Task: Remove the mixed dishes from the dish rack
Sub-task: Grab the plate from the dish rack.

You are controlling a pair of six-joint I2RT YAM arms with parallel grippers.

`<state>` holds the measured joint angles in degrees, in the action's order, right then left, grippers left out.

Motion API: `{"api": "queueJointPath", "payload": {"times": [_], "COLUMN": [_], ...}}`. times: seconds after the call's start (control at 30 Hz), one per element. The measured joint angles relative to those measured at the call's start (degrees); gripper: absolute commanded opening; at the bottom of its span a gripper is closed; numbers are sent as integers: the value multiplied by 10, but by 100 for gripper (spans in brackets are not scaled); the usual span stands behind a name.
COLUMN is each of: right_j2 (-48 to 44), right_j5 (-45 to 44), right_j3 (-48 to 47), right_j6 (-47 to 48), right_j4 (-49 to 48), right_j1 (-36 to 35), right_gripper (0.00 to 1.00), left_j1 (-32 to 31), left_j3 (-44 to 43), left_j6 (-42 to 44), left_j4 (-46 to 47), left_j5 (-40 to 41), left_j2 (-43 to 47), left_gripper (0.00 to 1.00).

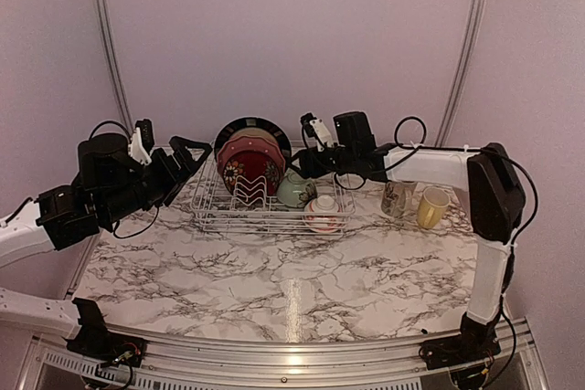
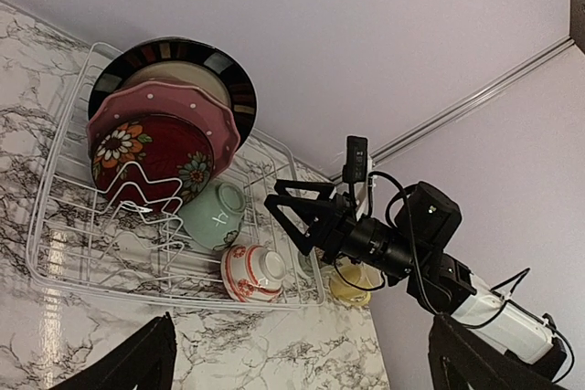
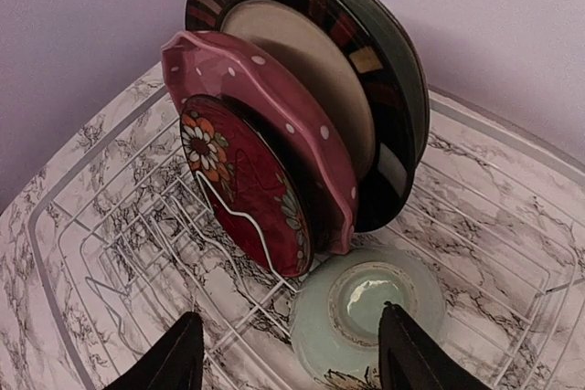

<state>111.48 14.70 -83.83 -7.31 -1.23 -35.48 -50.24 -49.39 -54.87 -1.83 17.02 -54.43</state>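
While plates (image 1: pixel 249 157) stand in the rack (image 1: pixel 212 215) mid-frame, left gripper (image 1: pixel 194 151) gapes empty; right gripper (image 3: pixel 288 353) gapes over the green bowl (image 3: pixel 366 303).

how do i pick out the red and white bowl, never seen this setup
Find the white wire dish rack at the back of the marble table, with plates standing upright in it. At its front right corner sits the red and white bowl, the only red-patterned bowl, beside a pale green bowl.

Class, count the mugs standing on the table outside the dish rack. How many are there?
2. A cream mug stands just right of the dish rack; a yellow mug stands right of it. The right arm overhead might hide another.
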Motion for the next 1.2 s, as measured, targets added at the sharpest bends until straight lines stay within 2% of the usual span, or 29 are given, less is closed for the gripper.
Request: {"api": "queueJointPath", "payload": {"times": [0.33, 0.8, 0.9, 1.1, 1.2], "right_j2": [133, 235, 249, 256, 258], "right_j5": [37, 38, 33, 32, 38], "right_j3": [-132, -251, -269, -278, -278], "right_j6": [-14, -36, -24, 11, 28], "right_j4": [30, 53, 70, 82, 81], "right_j1": [-4, -19, -19, -20, -18], "right_gripper": [54, 55, 51, 36, 33], "left_j1": [0, 0, 0, 0, 0], "left_j3": [-3, 0, 0, 2, 4], "left_j6": [7, -1, -1, -1, -1], "left_j4": [-2, 2, 2, 2, 2], "left_j5": [-5, -7, -7, -7, -7], "left_j2": [-16, 7, 12, 16, 17], "left_gripper": [99, 99, 99, 99, 99]}}
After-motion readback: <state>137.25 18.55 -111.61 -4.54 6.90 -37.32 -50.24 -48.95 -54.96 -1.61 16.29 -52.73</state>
